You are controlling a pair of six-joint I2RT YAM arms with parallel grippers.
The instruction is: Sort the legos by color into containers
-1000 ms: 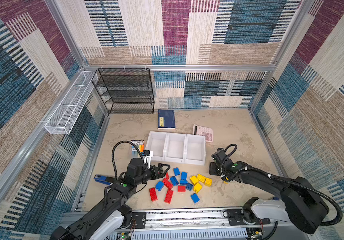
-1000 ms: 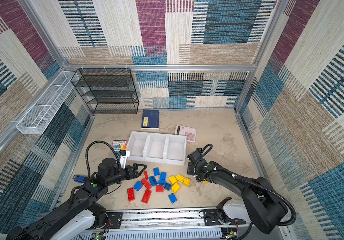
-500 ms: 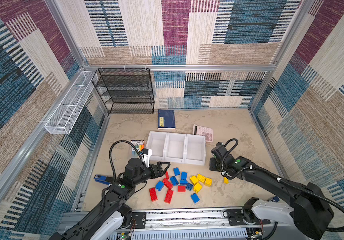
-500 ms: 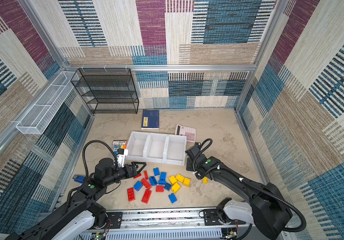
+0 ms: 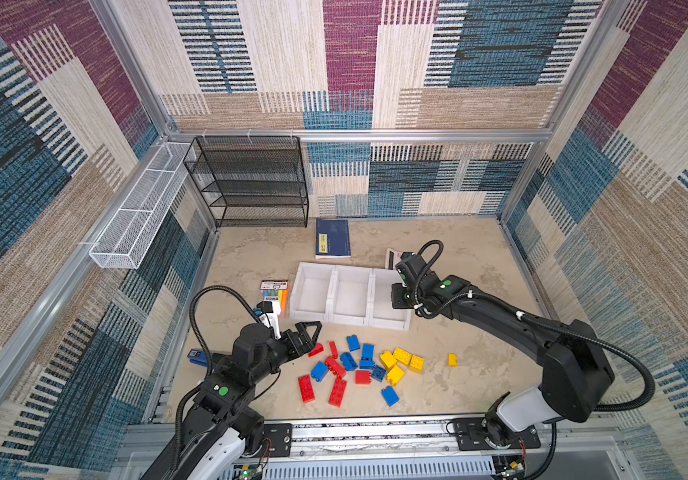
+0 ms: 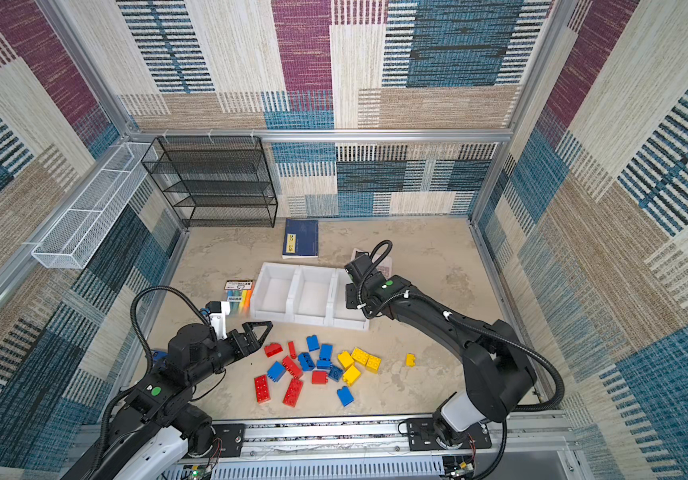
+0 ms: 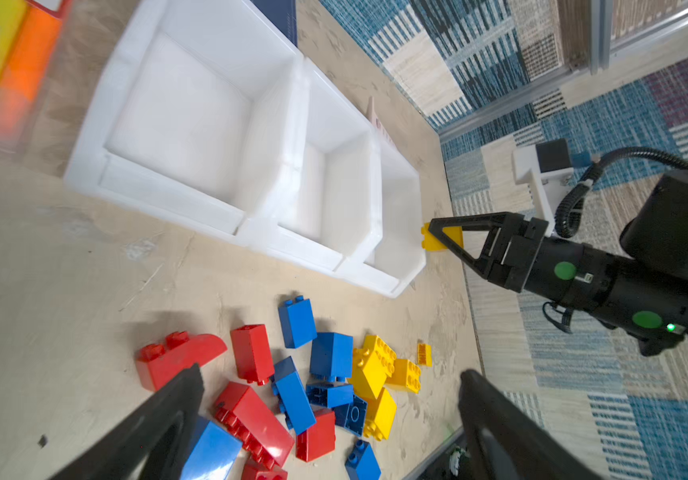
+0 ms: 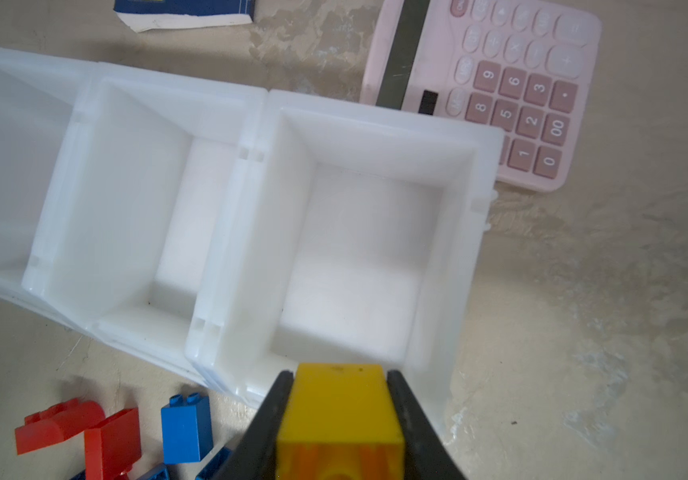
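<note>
The right gripper (image 8: 338, 374) has its jaws clamped on a yellow brick (image 8: 340, 409), whose lower part the frame cuts off. It is at the edge of the end bin of the containers (image 8: 259, 124); whether it is inside that edge or just outside is unclear. In both top views the wrist hides the brick. The left gripper (image 5: 308, 331), jaws wide, hangs beside the legos (image 5: 359, 365) heaped on the worktop (image 5: 458, 395).

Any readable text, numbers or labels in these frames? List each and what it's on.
"9", "6", "3", "8", "5", "2", "00", "1", "0", "+": keys on the pink calculator, right wrist view; its other keys are too blurred to read.
Blue book: the yellow cover label is too small to read.
Marker pack: the printed header is too small and blurred to read.
</note>
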